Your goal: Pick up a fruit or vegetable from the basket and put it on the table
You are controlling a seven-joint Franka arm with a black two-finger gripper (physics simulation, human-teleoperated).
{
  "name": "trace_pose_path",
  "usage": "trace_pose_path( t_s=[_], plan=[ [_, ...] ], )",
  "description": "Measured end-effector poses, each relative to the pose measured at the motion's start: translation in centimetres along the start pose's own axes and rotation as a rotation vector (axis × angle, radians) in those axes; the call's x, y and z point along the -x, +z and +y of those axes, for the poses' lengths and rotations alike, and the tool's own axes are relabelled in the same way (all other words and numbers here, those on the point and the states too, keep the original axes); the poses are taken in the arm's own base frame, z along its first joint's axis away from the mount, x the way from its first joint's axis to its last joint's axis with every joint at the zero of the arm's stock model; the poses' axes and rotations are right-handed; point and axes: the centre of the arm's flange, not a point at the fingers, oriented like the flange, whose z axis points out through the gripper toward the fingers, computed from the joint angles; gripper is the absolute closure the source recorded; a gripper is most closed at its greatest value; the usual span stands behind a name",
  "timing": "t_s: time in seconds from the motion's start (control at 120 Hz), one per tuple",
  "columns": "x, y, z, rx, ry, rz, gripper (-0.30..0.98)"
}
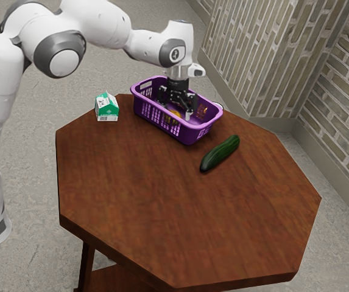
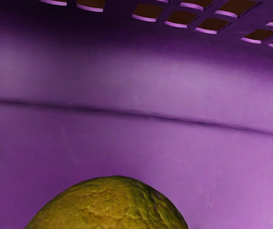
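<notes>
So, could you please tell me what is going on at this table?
I am reaching into the purple plastic basket with my black two-fingered tool, working on taking out a fruit or vegetable. A round, rough-skinned, yellow-green fruit is in there beneath the tool, which looks open, so I don't seem to have hold of it. On the brown wooden table, a long dark green cucumber lies beside the basket.

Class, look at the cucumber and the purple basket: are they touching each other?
Apart. The exterior view shows it: a strip of bare brown tabletop separates the cucumber from the purple basket.
</notes>
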Motion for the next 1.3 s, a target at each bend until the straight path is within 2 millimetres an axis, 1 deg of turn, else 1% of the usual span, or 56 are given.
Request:
trace_pose_path(
  t_s=[0.25, 0.517, 0.55, 0.708, 0.742, 0.883, 1.067, 1.125, 1.2, 1.3],
  plan=[
    [-0.1, 1.3, 0.2, -0.004, -0.012, -0.011, 0.01],
    [-0.2, 1.5, 0.1, 0.005, -0.028, -0.013, 0.1],
    [-0.3, 1.7, 0.1, 0.005, -0.03, -0.014, 0.08],
    [-0.4, 1.9, 0.0, 0.014, -0.043, -0.017, -0.15],
    [-0.4, 1.9, 0.0, 0.018, -0.045, -0.017, -0.16],
    [-0.3, 1.7, 0.1, 0.025, -0.047, -0.015, -0.03],
    [-0.2, 1.4, 0.2, 0.023, -0.047, -0.012, 0.27],
    [-0.2, 1.4, 0.2, 0.021, -0.048, -0.011, 0.3],
    [-0.2, 1.4, 0.3, 0.019, -0.05, -0.011, 0.3],
    [-0.2, 1.4, 0.3, 0.016, -0.053, -0.01, 0.36]
  ],
)
